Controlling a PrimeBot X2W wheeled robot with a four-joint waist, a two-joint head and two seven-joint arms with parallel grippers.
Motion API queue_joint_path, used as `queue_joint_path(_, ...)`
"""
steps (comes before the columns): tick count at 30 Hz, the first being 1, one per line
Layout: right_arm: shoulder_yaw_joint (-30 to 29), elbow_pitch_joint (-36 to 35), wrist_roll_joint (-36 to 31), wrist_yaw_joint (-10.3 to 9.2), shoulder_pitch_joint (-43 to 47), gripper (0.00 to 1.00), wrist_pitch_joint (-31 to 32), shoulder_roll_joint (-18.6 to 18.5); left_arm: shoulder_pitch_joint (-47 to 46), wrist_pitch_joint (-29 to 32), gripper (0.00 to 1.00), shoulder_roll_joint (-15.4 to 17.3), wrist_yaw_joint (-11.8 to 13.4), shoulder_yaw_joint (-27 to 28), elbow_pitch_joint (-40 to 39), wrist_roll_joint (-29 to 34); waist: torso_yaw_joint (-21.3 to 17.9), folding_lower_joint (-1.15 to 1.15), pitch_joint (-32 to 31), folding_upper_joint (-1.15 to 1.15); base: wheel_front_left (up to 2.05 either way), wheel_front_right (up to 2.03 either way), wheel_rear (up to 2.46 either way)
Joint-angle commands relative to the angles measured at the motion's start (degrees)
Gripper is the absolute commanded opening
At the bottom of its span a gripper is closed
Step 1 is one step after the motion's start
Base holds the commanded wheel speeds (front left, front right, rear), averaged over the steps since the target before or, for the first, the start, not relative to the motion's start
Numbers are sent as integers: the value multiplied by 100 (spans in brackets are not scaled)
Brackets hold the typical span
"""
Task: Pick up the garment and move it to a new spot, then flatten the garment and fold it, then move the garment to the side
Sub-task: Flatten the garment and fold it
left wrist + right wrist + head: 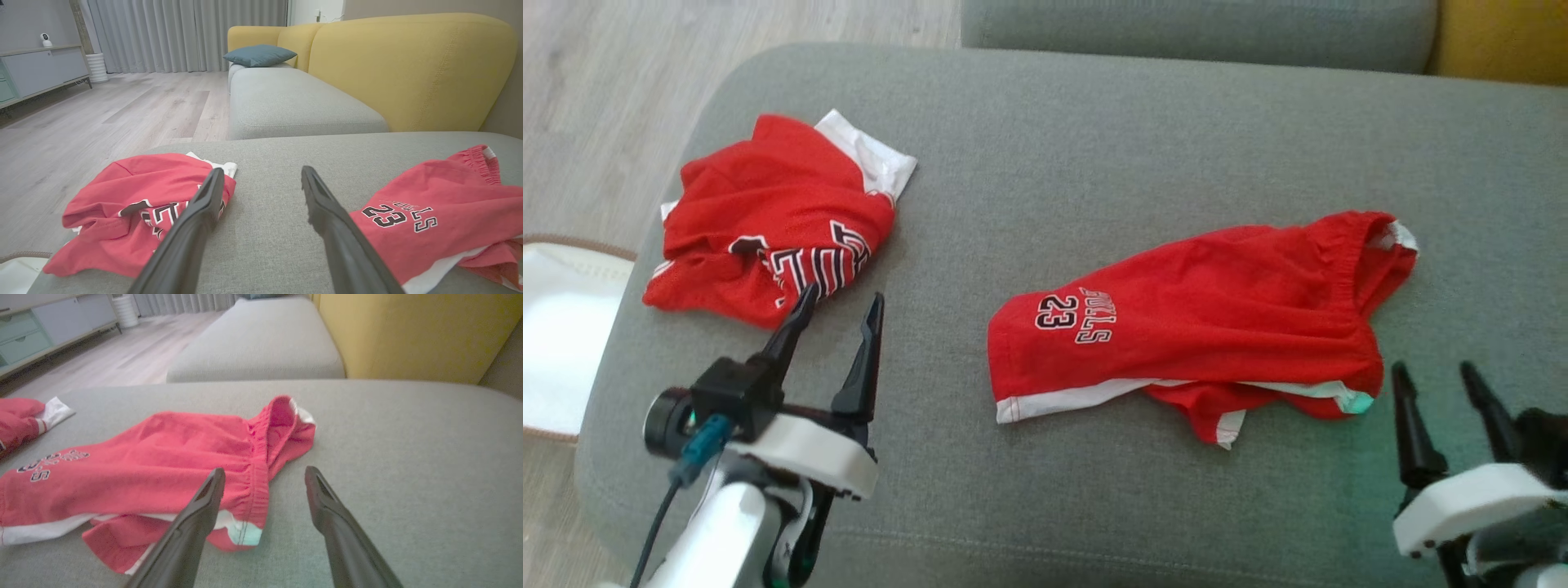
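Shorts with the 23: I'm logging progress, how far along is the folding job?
Done: nothing clear; the shorts lie rumpled and unfolded on the grey cushion. In hand: nothing; left gripper and right gripper are open and empty. Left: grasp, move, flatten, fold, set aside. A red jersey lies bunched nearby.

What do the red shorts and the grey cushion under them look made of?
Red shorts: soft matte fabric, likely cotton or polyester; it creases and the waistband is gathered. Grey cushion: matte woven upholstery cloth, judging by its fine flecked texture.
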Motion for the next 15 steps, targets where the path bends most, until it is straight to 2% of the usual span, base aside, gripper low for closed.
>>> queue_joint_path(1, 105, -354, -62, 43, -81, 100, -194, -58, -112, -67, 100, 171, 53, 238, -212, 34, -43, 0, -70, 0, 0, 0, 0)
queue_joint_path(8, 485, -956, -237, 43, -74, 100, -667, -32, 129, 19, 100, 242, 227, 265, -368, 26, -117, 0, -283, 0, 0, 0, 0)
queue_joint_path(15, 609, -961, 18, 43, 93, 100, -738, -29, 317, 129, 100, 292, 375, 271, -548, 13, -103, 0, -427, 0, 0, 0, 0)
